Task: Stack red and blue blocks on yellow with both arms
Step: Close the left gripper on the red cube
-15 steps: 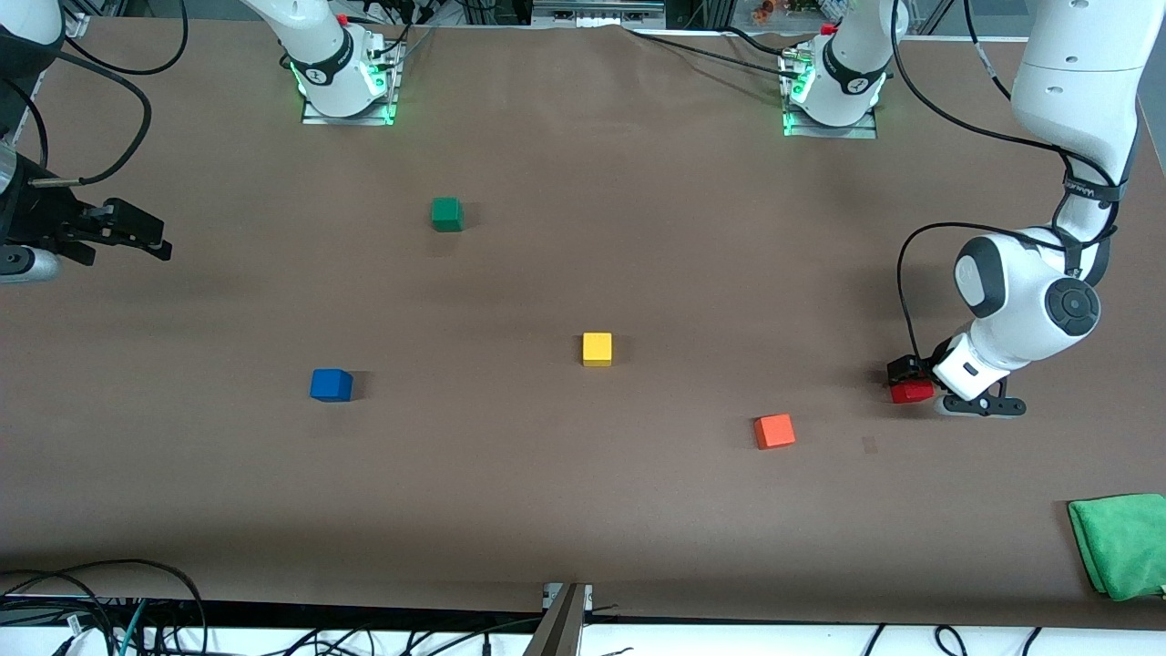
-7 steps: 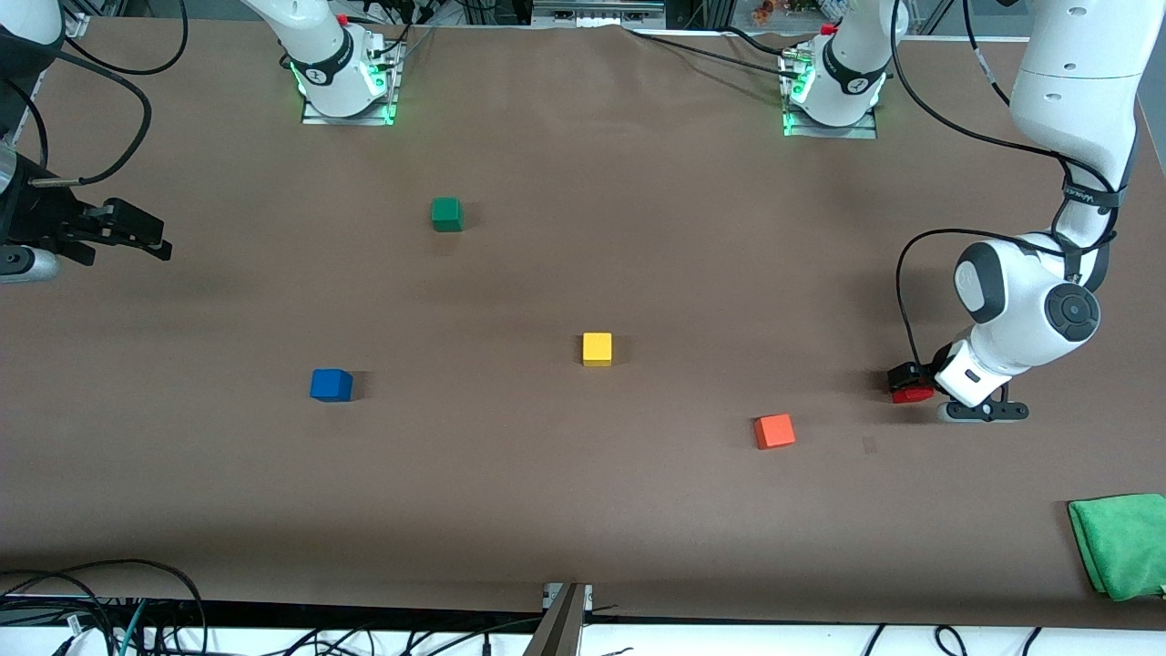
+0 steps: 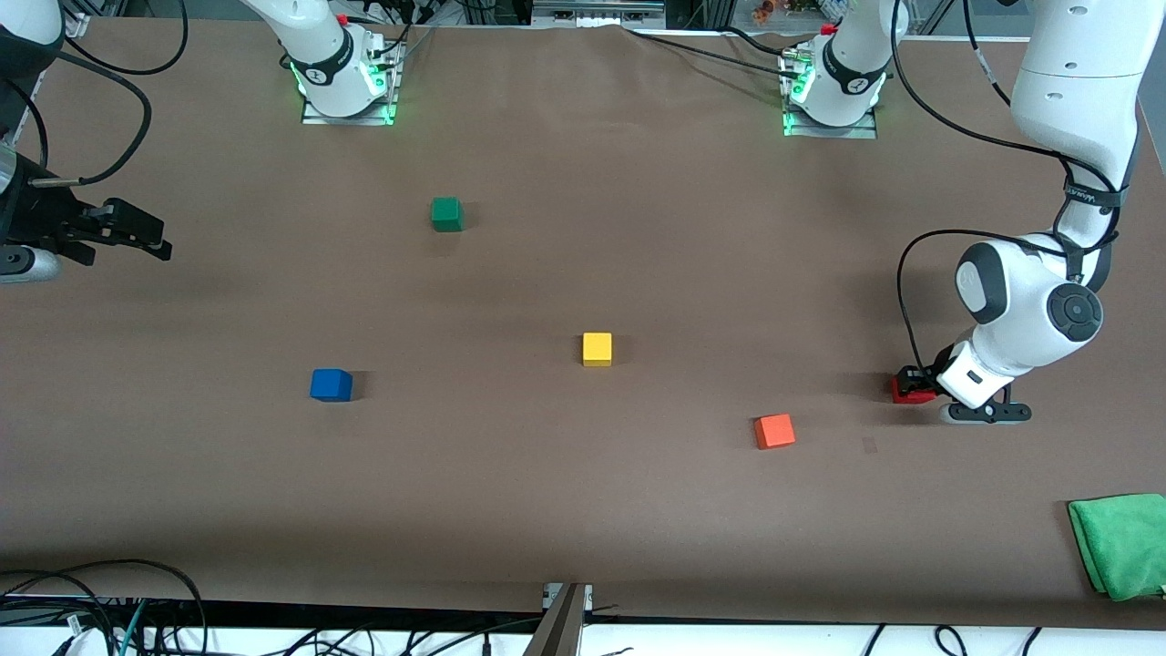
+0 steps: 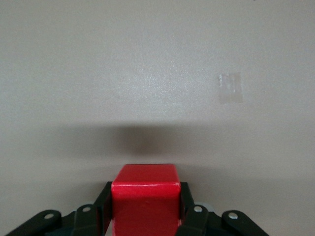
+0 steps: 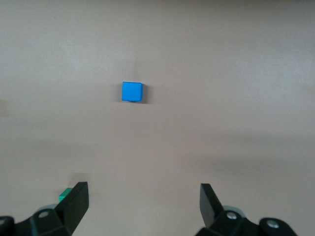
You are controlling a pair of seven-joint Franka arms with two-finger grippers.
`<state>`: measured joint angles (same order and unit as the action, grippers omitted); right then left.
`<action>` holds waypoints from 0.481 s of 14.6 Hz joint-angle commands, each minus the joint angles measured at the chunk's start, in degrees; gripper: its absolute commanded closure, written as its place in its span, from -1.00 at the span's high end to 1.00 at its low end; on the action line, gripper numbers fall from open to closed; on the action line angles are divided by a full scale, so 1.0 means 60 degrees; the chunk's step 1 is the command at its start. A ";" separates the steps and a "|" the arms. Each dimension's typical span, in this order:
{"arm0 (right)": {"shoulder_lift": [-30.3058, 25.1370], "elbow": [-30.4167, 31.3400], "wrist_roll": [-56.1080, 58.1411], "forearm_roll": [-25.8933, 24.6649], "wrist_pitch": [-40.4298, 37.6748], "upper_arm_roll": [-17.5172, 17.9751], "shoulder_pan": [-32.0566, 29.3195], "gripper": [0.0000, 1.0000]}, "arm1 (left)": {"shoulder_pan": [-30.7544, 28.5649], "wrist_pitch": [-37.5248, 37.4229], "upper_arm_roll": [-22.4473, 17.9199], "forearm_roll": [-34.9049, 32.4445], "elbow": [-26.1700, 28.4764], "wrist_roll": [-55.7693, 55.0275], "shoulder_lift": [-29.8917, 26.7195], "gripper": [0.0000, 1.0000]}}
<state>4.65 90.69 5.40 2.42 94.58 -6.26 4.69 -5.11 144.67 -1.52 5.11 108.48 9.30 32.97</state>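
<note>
The red block rests on the table at the left arm's end. My left gripper is down around it, and in the left wrist view its fingers press both sides of the red block. The yellow cube stands alone mid-table. The blue block sits toward the right arm's end and also shows in the right wrist view. My right gripper waits open and empty in the air at the right arm's end; its own view shows only table between the fingers.
An orange cube lies between the yellow cube and the red block, nearer the camera. A green cube sits nearer the bases. A green cloth lies at the table's near corner at the left arm's end.
My left gripper has sunk lower around the red block, which now shows less in the front view. The right arm has not moved.
</note>
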 commanded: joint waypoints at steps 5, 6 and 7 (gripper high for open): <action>-0.0175 0.0061 0.0125 0.0021 -0.0118 0.0018 -0.0019 0.99 | 0.0134 -0.2002 0.0063 -0.0178 -0.0326 -0.0479 -0.1435 -1.00; -0.0175 0.0061 0.0125 0.0021 -0.0118 0.0032 -0.0019 0.99 | 0.0221 -0.2558 0.0078 -0.0193 -0.0443 -0.0742 -0.1699 -1.00; -0.0175 0.0061 0.0125 0.0007 -0.0118 0.0018 -0.0019 0.99 | 0.0382 -0.2970 0.0093 -0.0193 -0.0487 -0.0991 -0.1904 -1.00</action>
<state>4.65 90.69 5.40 2.42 94.57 -6.26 4.69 -4.52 132.35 -1.02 5.11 105.19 6.97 26.07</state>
